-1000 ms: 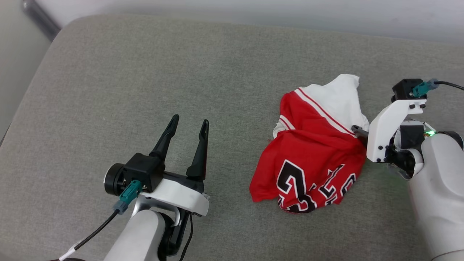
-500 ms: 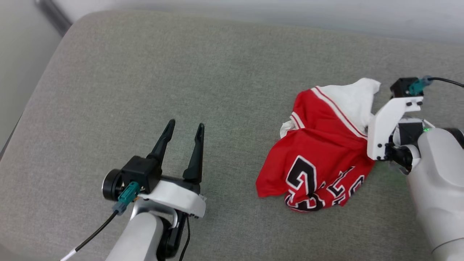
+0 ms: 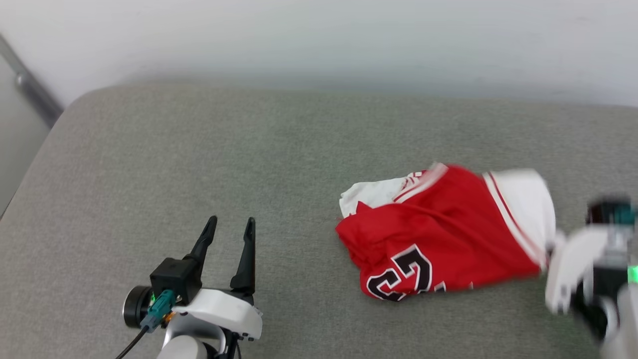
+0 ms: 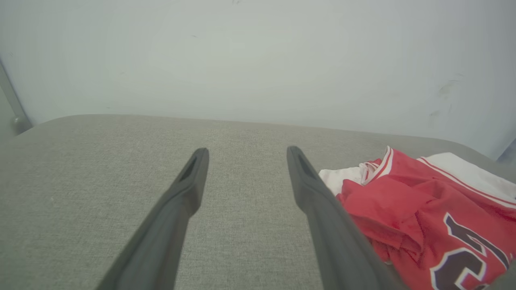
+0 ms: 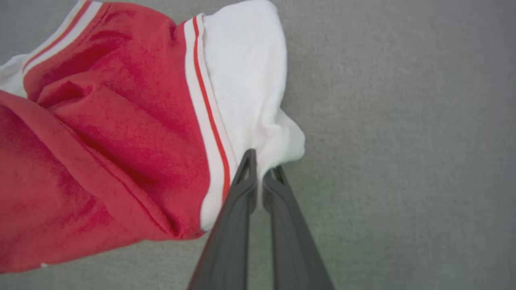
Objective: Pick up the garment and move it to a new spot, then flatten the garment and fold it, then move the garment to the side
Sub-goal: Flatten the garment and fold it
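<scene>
Right wrist view: right gripper (image 5: 260,167) is clenched on the white edge of the jersey (image 5: 121,133), pinching a small bunch of cloth just beside the striped trim. Head view puts the jersey at 4 o'clock on the grey cushion (image 3: 199,149), crumpled, number side up, its 3 o'clock end drawn toward the blurred right arm. Left gripper (image 3: 232,219) sits spread wide and empty at 7 o'clock, well apart from the cloth.

Step in hand, I judge: pulling the edge out to spread the jersey flat. You hold only a thin pinch near the edge, so lift smoothly, no jerks, or the cloth may slip out. Let go of the white end now, leaving the jersey on the cushion.

Versus a second ago: right gripper was spread at the jersey's 3 o'clock edge, now it is closed on it. White flap lay at 12 o'clock of the heap, now it is at 3 o'clock and the jersey is stretched longer. Head camera has tilted up, more wall (image 3: 319,40) showing. Left gripper unchanged.
</scene>
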`<state>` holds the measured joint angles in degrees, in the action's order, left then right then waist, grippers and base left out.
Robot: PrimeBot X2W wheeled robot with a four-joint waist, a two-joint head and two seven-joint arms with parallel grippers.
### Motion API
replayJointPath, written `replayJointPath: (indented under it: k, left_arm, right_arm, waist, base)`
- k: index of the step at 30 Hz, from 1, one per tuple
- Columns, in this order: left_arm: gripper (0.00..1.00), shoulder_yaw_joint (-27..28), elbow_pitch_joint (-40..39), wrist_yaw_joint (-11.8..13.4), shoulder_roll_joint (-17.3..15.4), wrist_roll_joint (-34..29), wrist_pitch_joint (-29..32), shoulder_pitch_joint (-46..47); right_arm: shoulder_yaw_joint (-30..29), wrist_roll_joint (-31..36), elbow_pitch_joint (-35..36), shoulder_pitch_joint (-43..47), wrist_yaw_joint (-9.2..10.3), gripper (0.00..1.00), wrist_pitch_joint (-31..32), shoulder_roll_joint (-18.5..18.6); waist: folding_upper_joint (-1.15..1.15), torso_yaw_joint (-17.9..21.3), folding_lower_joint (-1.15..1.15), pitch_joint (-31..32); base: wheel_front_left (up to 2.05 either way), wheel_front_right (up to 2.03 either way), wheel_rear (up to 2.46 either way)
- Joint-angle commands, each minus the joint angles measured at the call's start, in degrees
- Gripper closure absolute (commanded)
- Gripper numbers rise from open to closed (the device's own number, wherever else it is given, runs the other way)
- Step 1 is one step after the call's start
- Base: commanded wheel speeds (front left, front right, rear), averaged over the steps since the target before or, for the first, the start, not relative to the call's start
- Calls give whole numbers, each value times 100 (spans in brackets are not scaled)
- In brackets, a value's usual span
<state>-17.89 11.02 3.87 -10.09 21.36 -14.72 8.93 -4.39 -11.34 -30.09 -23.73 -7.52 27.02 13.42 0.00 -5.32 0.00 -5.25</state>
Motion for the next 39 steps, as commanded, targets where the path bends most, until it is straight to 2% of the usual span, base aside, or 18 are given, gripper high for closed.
replayJointPath:
  k: [1, 3, 4, 5, 6, 10, 15, 16, 21, 28, 34, 39]
  left_arm:
    - [0, 45, -28, 57, -26, 46, 30, -128]
    - [0, 64, -54, 101, -26, 78, 52, -180]
    - [0, 76, -66, 118, -33, 96, 62, -220]
    - [0, 84, -70, 128, -44, 107, 78, -269]
    - [0, 90, -71, 145, -65, 107, 92, -305]
    - [0, 94, -94, 163, -110, 153, 153, -426]
    - [0, 91, -140, 209, -173, 193, 231, -582]
    - [0, 96, -194, 224, -221, 201, 267, -646]
    - [0, 86, -259, 270, -300, 200, 336, -746]
    - [0, 91, -298, 308, -358, 213, 405, -833]
    - [0, 89, -288, 352, -409, 243, 497, -823]
    - [0, -119, -283, 160, -408, 216, 775, -425]
  right_arm:
    - [-263, 67, 87, 635, 6, 100, 150, -152]
    - [-524, 150, 151, 1170, 6, 100, 267, -301]
    - [-613, 197, 149, 1407, 6, 90, 299, -403]
    - [-687, 196, 118, 1631, 6, 60, 333, -513]
    - [-756, 190, 117, 1831, 6, 2, 314, -611]
    - [-951, 224, 385, 2089, 6, 0, -128, -825]
    - [-1075, 357, 1108, 2121, 5, 0, -1291, -915]
    - [-1064, 479, 1583, 2181, 5, 0, -1898, -958]
    - [-717, 673, 2310, 2389, 5, 0, -2509, -1018]
    - [-260, 697, 2887, 2822, 6, 0, -2726, -1054]
    - [37, 432, 3195, 3101, 5, 0, -2685, -1055]
    - [99, 332, 3349, 3097, 5, 0, -2661, -1056]
  waist:
    - [0, 171, 0, 183]
    - [0, 200, 0, 215]
    - [0, 222, 0, 245]
    - [0, 241, 0, 267]
    - [0, 257, 0, 288]
    - [0, 320, 0, 392]
    - [0, 347, 0, 526]
    - [0, 349, 0, 575]
    - [0, 330, 0, 662]
    - [0, 336, 0, 770]
    - [0, 431, 0, 807]
    - [0, 481, 0, 709]
  base:
    - [0, 0, 0]
    - [0, 0, 0]
    - [0, 0, 0]
    - [0, 0, 0]
    - [0, 0, 0]
    - [0, 0, 0]
    - [0, 0, 0]
    - [0, 0, 0]
    - [0, 0, 0]
    - [0, 0, 0]
    - [0, 0, 0]
    - [0, 0, 0]
